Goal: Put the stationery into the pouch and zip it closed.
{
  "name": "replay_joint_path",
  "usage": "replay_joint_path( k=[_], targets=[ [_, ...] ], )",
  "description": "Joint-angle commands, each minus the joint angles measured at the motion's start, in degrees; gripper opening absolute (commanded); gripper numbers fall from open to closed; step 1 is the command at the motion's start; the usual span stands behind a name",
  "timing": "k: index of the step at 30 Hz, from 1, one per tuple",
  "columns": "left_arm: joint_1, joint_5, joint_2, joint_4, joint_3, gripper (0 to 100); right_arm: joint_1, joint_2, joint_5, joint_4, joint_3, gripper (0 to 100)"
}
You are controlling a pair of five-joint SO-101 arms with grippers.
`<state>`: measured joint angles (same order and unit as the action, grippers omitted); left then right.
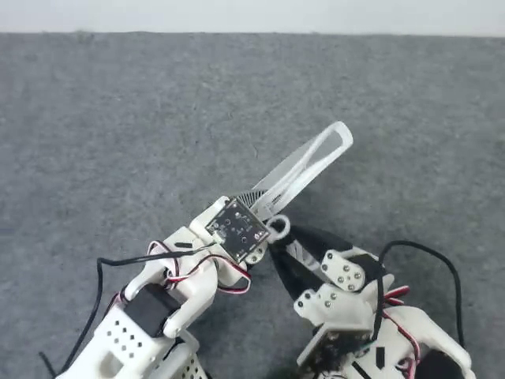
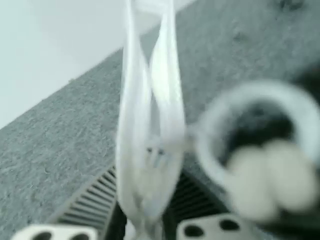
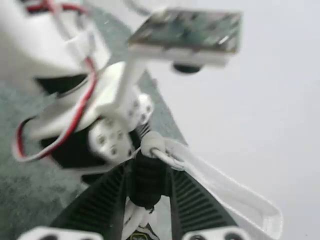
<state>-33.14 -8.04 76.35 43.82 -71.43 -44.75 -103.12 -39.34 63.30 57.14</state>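
Note:
The clear, white-edged pouch (image 1: 312,162) sticks up and away over the grey table, and my left gripper (image 1: 264,204) is shut on its near end. From the left wrist the pouch's white edge runs between the jaws of the left gripper (image 2: 145,220), beside a white ring (image 2: 260,125). That ring (image 1: 278,228) is the pull at the end of the pouch. My right gripper (image 1: 286,251) is shut at the ring. The right wrist view shows the right gripper's black fingers (image 3: 147,175) under the ring (image 3: 152,145).
The two arms meet close together at the table's near middle, with the left arm's body and red wires (image 3: 75,115) right before the right wrist. Grey felt-like table (image 1: 158,118) stretches open to the left and back, ending at a white wall (image 1: 252,16).

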Motion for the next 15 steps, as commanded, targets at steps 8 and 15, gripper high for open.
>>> replay_joint_path(
  k=[8, 15],
  targets=[
    [3.7, -0.6, 1.0, -1.8, 1.0, 1, 9.2, -0.7, 9.9, -16.7, 6.1, 0.6],
    [3.3, -4.1, 1.0, -1.9, 0.8, 1, 12.3, -0.7, 9.7, -21.5, 9.3, 0.6]
  ],
)
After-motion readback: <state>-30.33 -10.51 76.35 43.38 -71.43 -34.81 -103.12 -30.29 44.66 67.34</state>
